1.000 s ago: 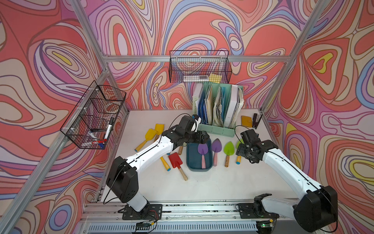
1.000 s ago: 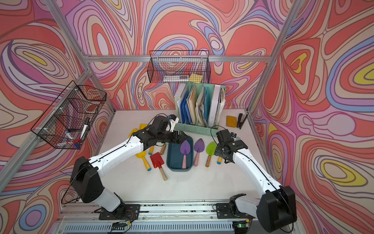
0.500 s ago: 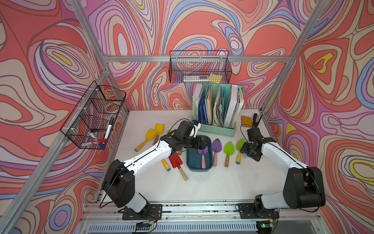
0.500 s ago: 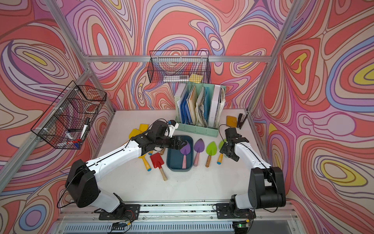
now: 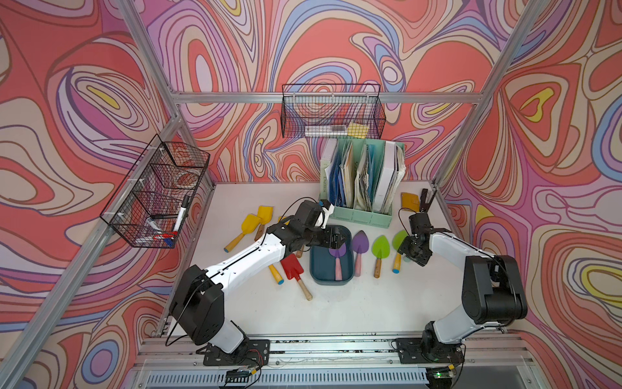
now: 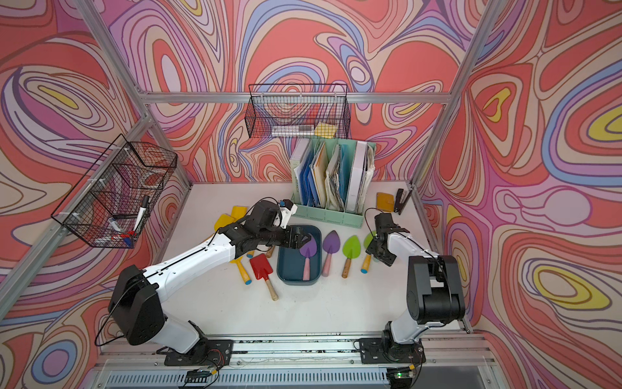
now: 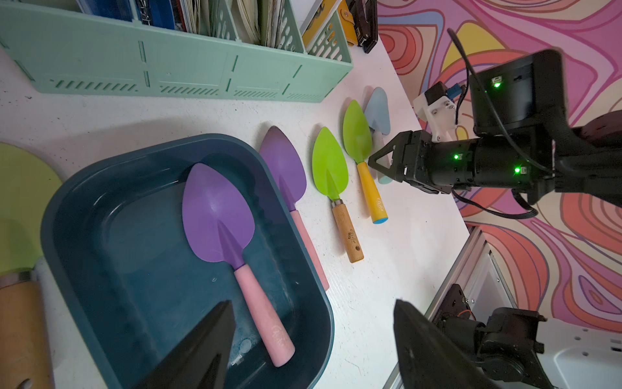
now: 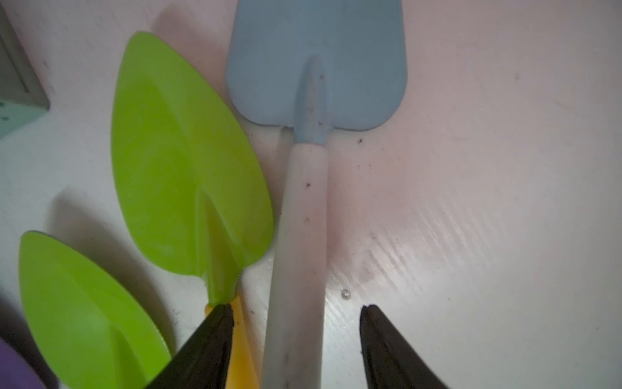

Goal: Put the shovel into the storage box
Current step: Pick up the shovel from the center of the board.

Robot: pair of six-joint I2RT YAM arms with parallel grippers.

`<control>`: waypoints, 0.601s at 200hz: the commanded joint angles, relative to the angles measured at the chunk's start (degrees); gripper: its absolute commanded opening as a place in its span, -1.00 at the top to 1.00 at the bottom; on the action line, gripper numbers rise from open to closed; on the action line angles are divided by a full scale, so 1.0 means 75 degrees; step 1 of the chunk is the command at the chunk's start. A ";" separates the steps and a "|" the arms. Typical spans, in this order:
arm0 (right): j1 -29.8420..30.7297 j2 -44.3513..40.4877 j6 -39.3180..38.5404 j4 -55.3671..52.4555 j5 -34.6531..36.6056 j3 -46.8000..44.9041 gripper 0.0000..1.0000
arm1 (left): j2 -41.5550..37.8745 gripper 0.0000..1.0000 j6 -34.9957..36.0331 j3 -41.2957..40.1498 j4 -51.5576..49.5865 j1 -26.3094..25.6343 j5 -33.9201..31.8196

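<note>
The dark teal storage box point(image 5: 323, 269) point(image 6: 291, 266) point(image 7: 134, 252) lies mid-table, and a purple shovel point(image 5: 337, 251) point(image 7: 217, 215) with a pink handle rests inside it. My left gripper point(image 5: 341, 237) point(image 6: 304, 240) point(image 7: 313, 303) hovers open over the box's far end, holding nothing. My right gripper point(image 5: 405, 251) point(image 7: 377, 161) point(image 8: 296, 308) is low at the table's right. Its open jaws straddle the white handle of a pale blue shovel point(image 8: 316, 67) point(image 7: 378, 107), with a gap on each side. One fingertip point(image 8: 222, 316) overlaps the yellow handle of a green shovel point(image 8: 188, 168).
A second purple shovel point(image 5: 360, 240) and a wooden-handled green one point(image 5: 380, 247) lie between box and right gripper. Red point(image 5: 292, 266) and yellow shovels point(image 5: 250, 224) lie under the left arm. A mint file organiser point(image 5: 356, 215) stands behind. Wire baskets point(image 5: 331, 114) point(image 5: 158, 195) hang on the walls.
My left gripper barely moved and still sits over the box's far end. My right gripper moved right and down onto the blue shovel's handle, and its jaws have narrowed.
</note>
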 commanded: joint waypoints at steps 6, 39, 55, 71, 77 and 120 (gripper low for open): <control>-0.0075 0.0212 0.0019 0.0392 -0.0015 -0.0155 -0.11 | -0.0094 -0.59 0.0129 -0.0070 0.0139 -0.0064 -0.0018; -0.0094 0.0322 0.0006 0.0513 -0.0027 -0.0202 0.14 | -0.0093 -0.59 0.0095 -0.0057 0.0099 -0.0064 -0.0040; -0.0099 0.0325 -0.0013 0.0518 -0.0015 -0.0202 0.25 | -0.0110 -0.58 0.0089 -0.0042 0.0098 -0.0076 -0.0047; -0.0106 0.0296 -0.0027 0.0495 0.0023 -0.0202 0.39 | -0.0115 -0.59 0.0066 -0.0033 0.0087 -0.0087 -0.0053; -0.0096 0.0259 -0.0040 0.0486 0.0028 -0.0202 0.45 | -0.0118 -0.59 0.0071 -0.0023 0.0073 -0.0096 -0.0066; -0.0113 -0.0088 -0.0103 0.0242 0.0256 -0.0214 0.92 | -0.0027 -0.58 -0.0105 0.0227 -0.0083 -0.0191 -0.0066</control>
